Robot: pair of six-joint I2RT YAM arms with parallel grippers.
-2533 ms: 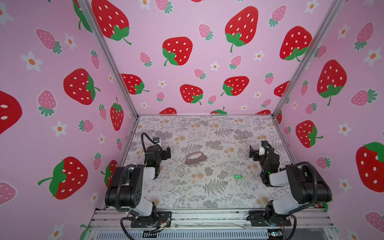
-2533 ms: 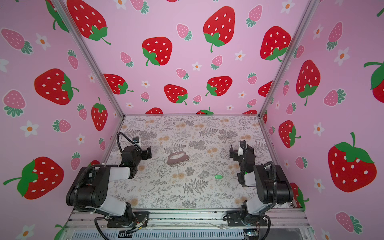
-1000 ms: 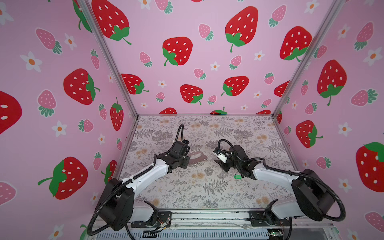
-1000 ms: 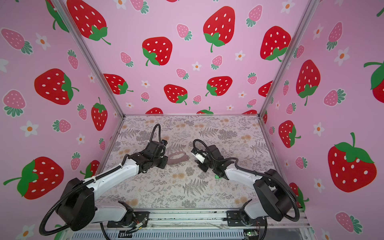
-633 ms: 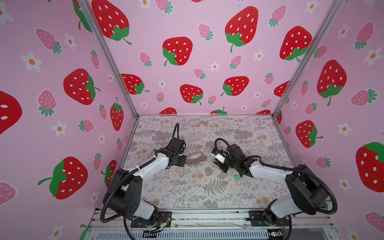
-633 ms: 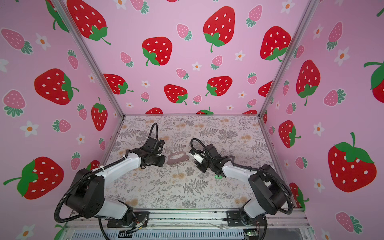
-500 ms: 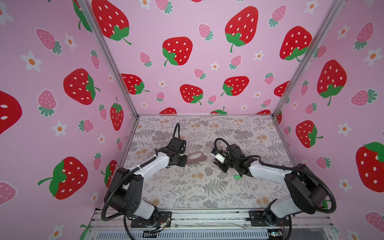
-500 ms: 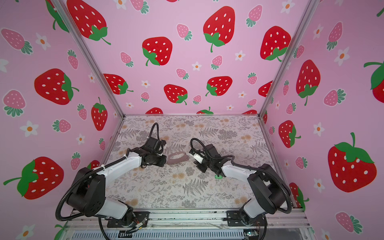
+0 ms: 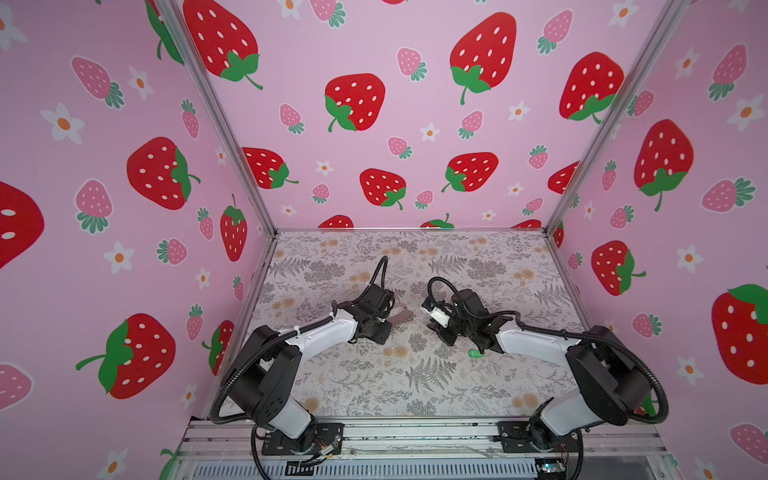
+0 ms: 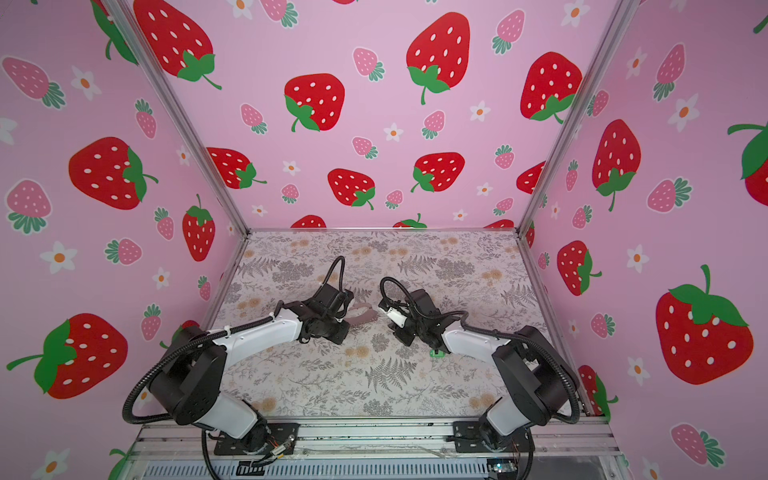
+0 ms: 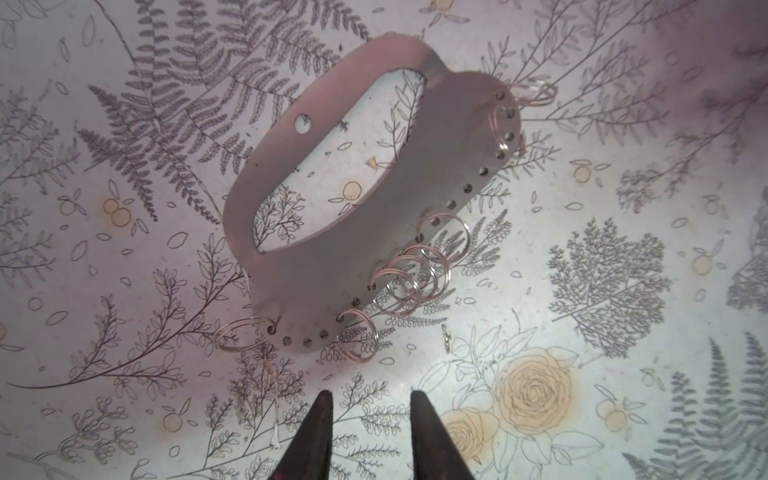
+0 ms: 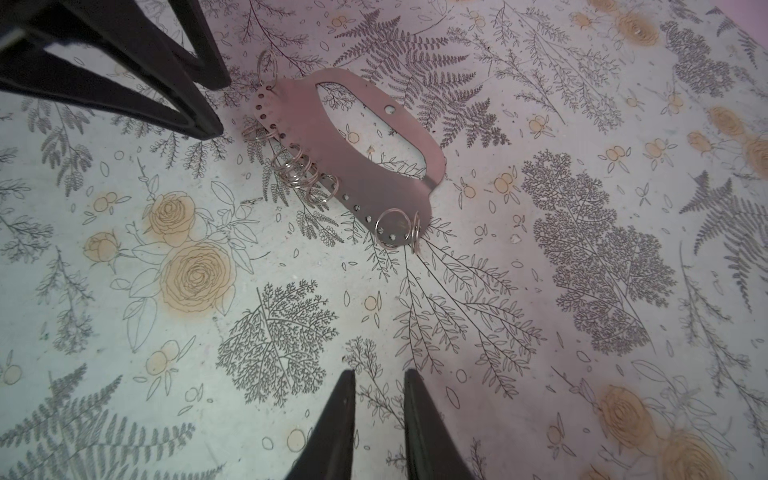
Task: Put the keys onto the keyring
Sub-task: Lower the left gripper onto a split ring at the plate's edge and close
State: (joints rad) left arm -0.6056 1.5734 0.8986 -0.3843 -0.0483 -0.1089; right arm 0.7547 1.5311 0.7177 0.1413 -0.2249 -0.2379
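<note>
Two grippers, both parted and empty. My left gripper (image 11: 370, 395) hovers just beside the flat taupe leather-like keyring strap (image 11: 399, 199), probably lining up on its thin silver wire rings (image 11: 399, 286). My right gripper (image 12: 378, 374) faces the strap too. The small glossy green plastic key tag (image 9: 475, 353) lies untouched on the floral table (image 9: 374, 386), beside the right wrist.

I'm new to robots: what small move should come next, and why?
Probably the left gripper should ease forward and pinch the keyring: its jaws stand apart, empty, short of it. The green key tag lies untouched on the table beside the right arm.
</note>
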